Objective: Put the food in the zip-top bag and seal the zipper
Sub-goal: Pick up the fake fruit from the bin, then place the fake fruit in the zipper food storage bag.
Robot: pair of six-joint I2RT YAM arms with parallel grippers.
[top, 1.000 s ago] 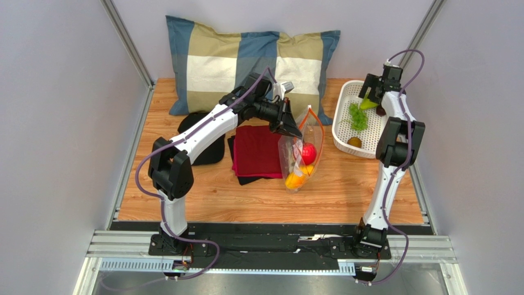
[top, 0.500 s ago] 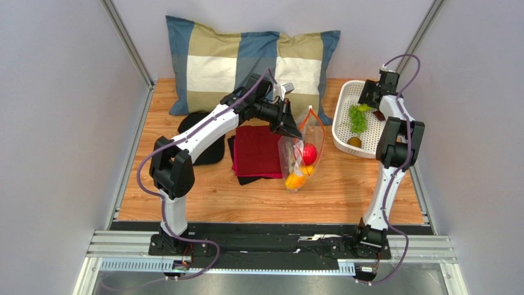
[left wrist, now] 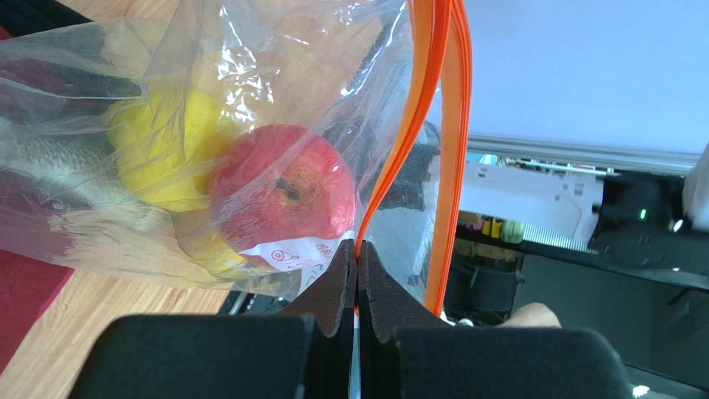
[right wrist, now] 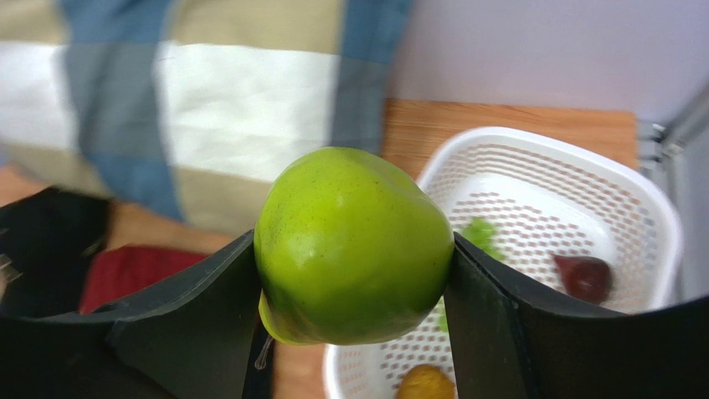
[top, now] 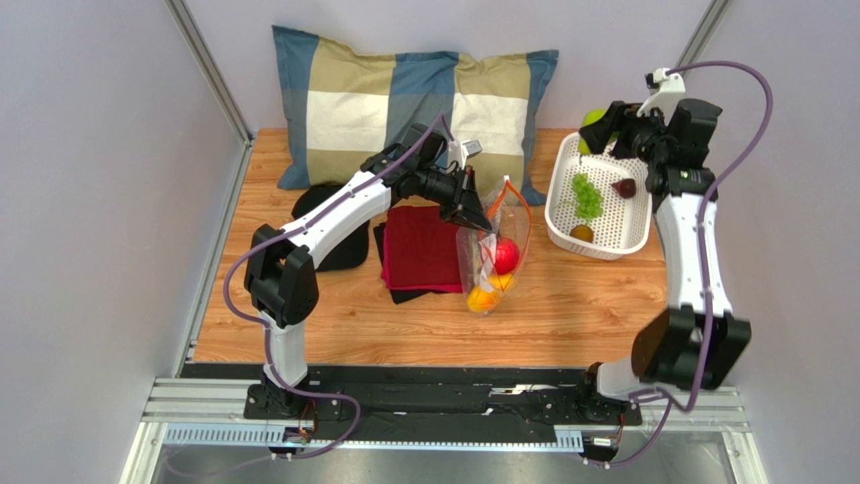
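Note:
The clear zip-top bag (top: 492,257) stands on the table with its mouth up, holding a red fruit (top: 506,255) and yellow and orange pieces (top: 485,296). My left gripper (top: 477,213) is shut on the orange-red zipper strip (left wrist: 416,125) at the bag's mouth; the red fruit (left wrist: 283,195) shows through the plastic. My right gripper (top: 604,132) is shut on the green pear (right wrist: 354,245) and holds it in the air above the back left of the white basket (top: 606,245). A green grape bunch (top: 584,195), a dark red piece (top: 626,187) and a brownish piece (top: 581,233) lie in the basket.
A checked pillow (top: 404,101) lies at the back. A dark red cloth (top: 422,247) on black cloths (top: 333,227) lies left of the bag. Grey walls stand close on both sides.
My right arm has lifted out of the basket with the green pear and swung up and back. The left gripper and bag have stayed put.

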